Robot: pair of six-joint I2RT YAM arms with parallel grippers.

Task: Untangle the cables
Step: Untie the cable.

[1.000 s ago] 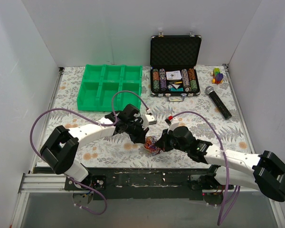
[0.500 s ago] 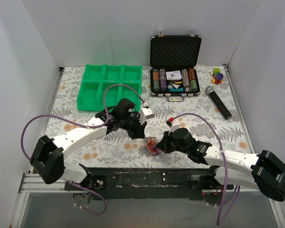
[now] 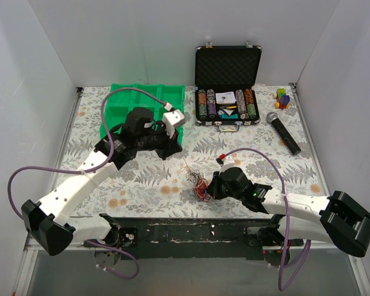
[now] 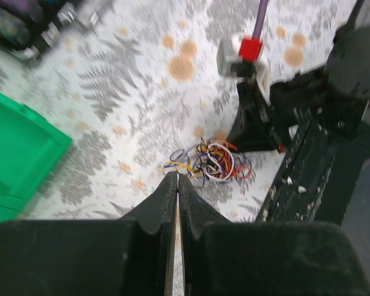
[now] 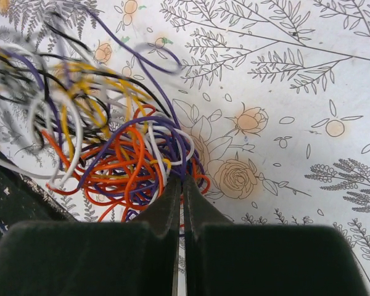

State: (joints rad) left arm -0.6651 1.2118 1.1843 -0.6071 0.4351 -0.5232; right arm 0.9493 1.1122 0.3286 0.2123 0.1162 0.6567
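Note:
The cables [image 3: 199, 184] lie as a small tangle of orange, purple, white, yellow and black wires on the flowered table near its front edge. My right gripper [image 3: 209, 185] is low at the tangle's right side, shut on purple and orange cables [image 5: 135, 154] at its tips [image 5: 183, 180]. My left gripper [image 3: 171, 152] is raised, back and left of the tangle, near the green tray. Its jaws are shut, and a thin yellow-white strand [image 4: 180, 166] runs from the tips [image 4: 177, 177] to the tangle [image 4: 214, 163].
A green compartment tray [image 3: 119, 117] stands at the back left. An open black case of poker chips [image 3: 227, 65] is at the back centre. A microphone [image 3: 283, 131] and a small coloured block toy [image 3: 283, 97] lie at the back right. The table's dark front rail [image 3: 191, 223] runs just in front of the tangle.
My left arm has lifted and drawn back to the left, away from the tangle, with a strand trailing from it. The tangle has spread looser. My right gripper has stayed at the tangle.

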